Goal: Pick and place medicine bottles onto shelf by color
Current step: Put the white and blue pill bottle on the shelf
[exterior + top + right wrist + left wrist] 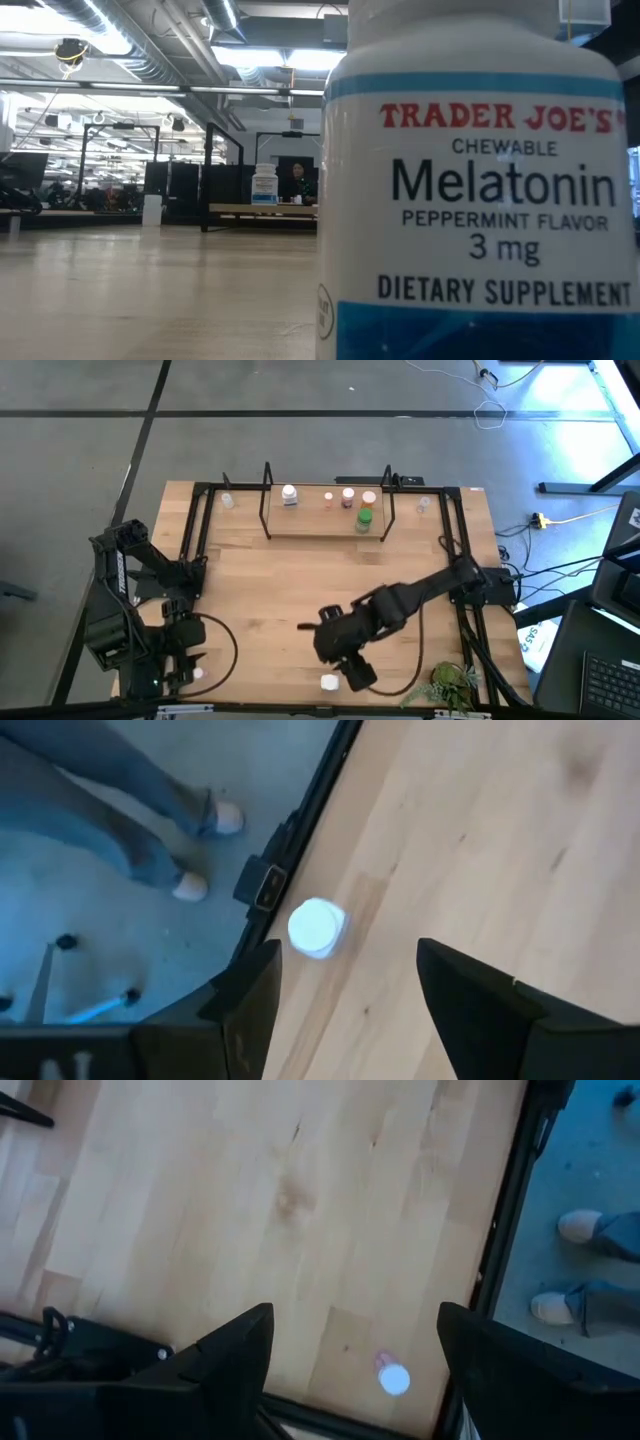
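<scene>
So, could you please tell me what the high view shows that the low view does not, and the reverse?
Only the high view shows both arms: the open right gripper beside a white-capped bottle near the table's front edge, the open left gripper waiting at the left, and a green bottle on the rack. Only the low view shows the white and blue Melatonin bottle's label. Both share the light wood shelf and wooden tabletop.

Place: I'm looking at an open robotics lab.
Evidence: concrete floor (300, 390), exposed ceiling ducts (150, 50), floor cables (570, 520).
</scene>
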`<action>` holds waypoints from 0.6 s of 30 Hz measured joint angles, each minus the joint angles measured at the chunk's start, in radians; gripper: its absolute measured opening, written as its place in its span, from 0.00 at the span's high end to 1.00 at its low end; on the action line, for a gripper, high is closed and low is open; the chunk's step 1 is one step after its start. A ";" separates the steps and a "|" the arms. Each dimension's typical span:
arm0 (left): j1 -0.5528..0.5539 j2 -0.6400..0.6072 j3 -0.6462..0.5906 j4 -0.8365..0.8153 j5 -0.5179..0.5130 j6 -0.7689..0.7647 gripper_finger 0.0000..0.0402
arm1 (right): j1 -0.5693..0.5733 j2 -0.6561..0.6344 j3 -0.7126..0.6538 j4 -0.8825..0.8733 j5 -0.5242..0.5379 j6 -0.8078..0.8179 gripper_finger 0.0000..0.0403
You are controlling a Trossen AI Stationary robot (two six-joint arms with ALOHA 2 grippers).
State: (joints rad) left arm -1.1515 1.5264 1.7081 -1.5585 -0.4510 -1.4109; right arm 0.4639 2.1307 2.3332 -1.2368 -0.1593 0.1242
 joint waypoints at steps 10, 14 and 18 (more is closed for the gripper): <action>0.000 0.000 0.000 0.000 -0.013 0.000 0.31 | 0.038 0.122 0.000 -0.007 -0.037 0.055 0.42; 0.000 0.000 0.000 0.000 -0.014 0.000 0.31 | 0.049 0.157 0.000 0.000 -0.036 0.061 0.42; 0.000 0.000 0.000 0.000 -0.036 0.001 0.31 | 0.057 0.194 -0.001 -0.001 -0.035 0.096 0.42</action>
State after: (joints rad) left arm -1.1515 1.5261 1.7081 -1.5585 -0.4865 -1.4103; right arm 0.5213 2.3245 2.3325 -1.2381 -0.1944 0.2203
